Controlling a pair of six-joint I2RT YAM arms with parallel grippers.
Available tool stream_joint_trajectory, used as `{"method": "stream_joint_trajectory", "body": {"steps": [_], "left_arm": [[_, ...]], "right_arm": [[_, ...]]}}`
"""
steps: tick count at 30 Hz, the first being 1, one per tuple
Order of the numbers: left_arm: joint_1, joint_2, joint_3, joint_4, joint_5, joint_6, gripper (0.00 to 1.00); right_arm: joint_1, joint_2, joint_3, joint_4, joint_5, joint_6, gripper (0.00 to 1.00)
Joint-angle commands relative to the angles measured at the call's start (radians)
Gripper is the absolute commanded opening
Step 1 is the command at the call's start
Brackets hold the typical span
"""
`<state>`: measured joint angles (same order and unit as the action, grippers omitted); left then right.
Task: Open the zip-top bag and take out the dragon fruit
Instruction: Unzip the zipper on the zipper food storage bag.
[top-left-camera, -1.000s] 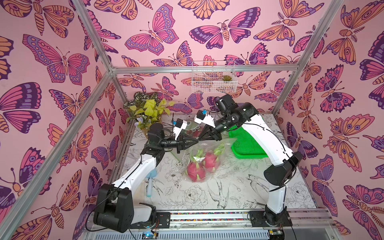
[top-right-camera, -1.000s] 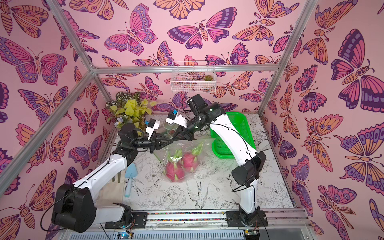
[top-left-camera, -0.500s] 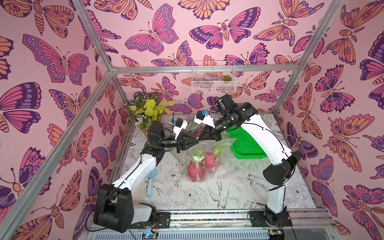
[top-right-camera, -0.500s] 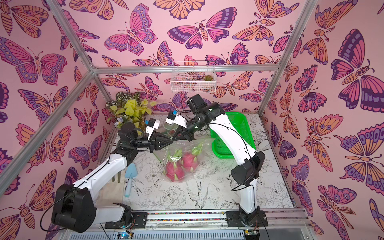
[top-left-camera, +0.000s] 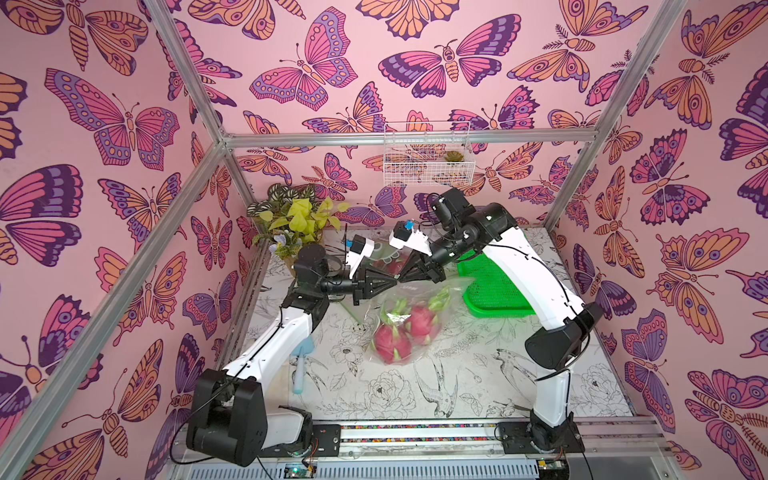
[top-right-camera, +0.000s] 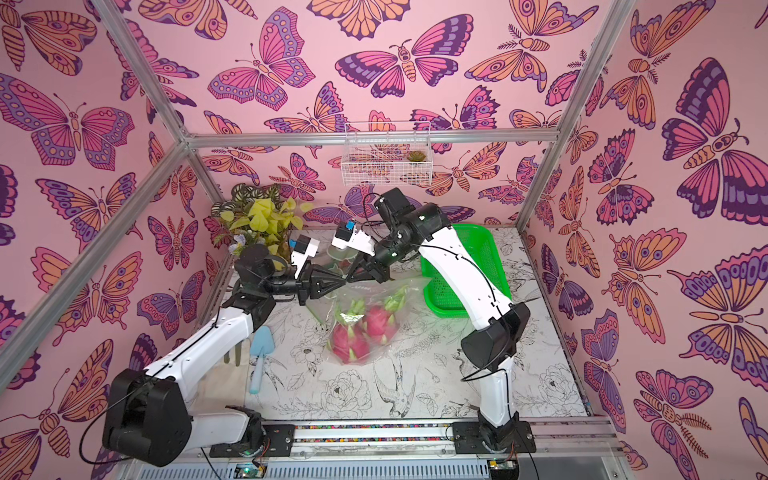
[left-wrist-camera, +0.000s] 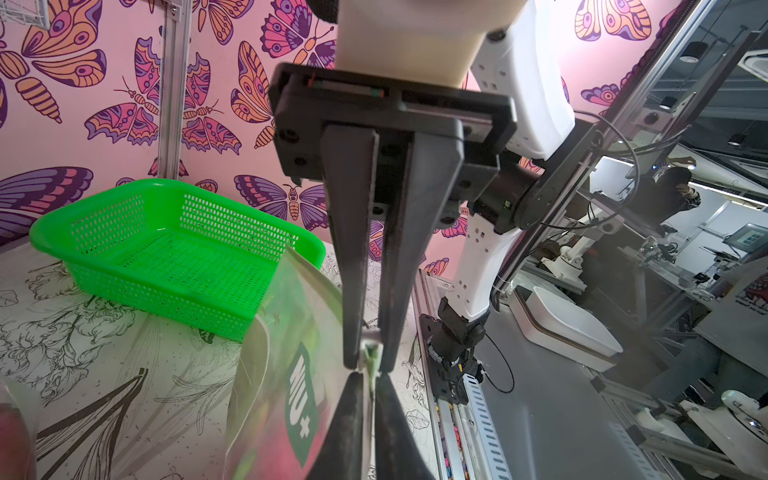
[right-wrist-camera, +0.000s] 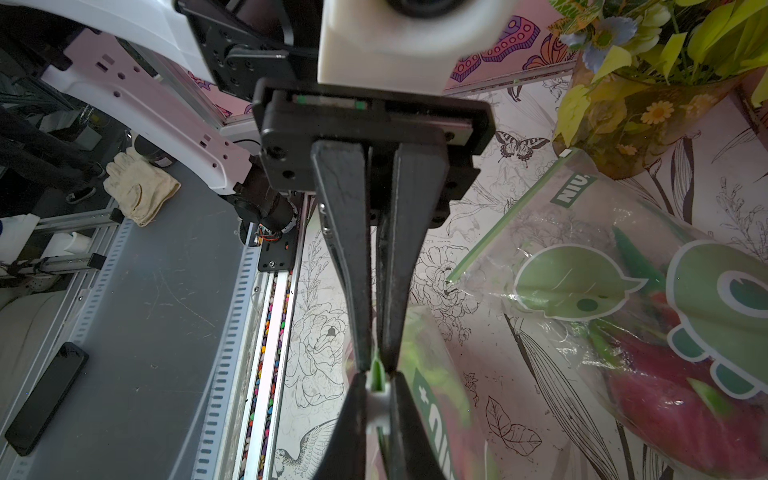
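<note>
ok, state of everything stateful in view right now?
zip-top bag: top edge held up; seal parted or not, cannot tell.
left hand: shut on that edge.
right hand: shut on that edge, tip to tip with the left.
dragon fruit: two, inside the held bag.
second bag: lying by the plant, untouched, fruit inside.
green basket: upright, no fruit in it.

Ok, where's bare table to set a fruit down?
Bare table: between the bag and the front rail, and front right by the right arm's base. The green basket is empty. Crowded: the potted plant back left, the left hand and right hand pinching the bag mid-table, the trowel beside the left arm.
</note>
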<state>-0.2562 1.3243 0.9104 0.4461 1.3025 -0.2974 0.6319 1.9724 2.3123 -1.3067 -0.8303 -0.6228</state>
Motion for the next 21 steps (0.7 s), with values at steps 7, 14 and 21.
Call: {"method": "stream_joint_trajectory", "body": {"steps": [7, 14, 21], "left_arm": [[-0.025, 0.007, 0.03, 0.027, 0.022, 0.013, 0.14], [-0.031, 0.014, 0.03, 0.026, 0.021, 0.018, 0.09], [-0.032, 0.017, 0.03, 0.024, 0.019, 0.023, 0.0]], "right_arm": [[0.002, 0.013, 0.03, -0.029, -0.019, -0.001, 0.0], [0.002, 0.01, 0.031, -0.031, -0.018, 0.001, 0.0], [0.001, 0.011, 0.032, -0.031, -0.017, 0.004, 0.0]]}}
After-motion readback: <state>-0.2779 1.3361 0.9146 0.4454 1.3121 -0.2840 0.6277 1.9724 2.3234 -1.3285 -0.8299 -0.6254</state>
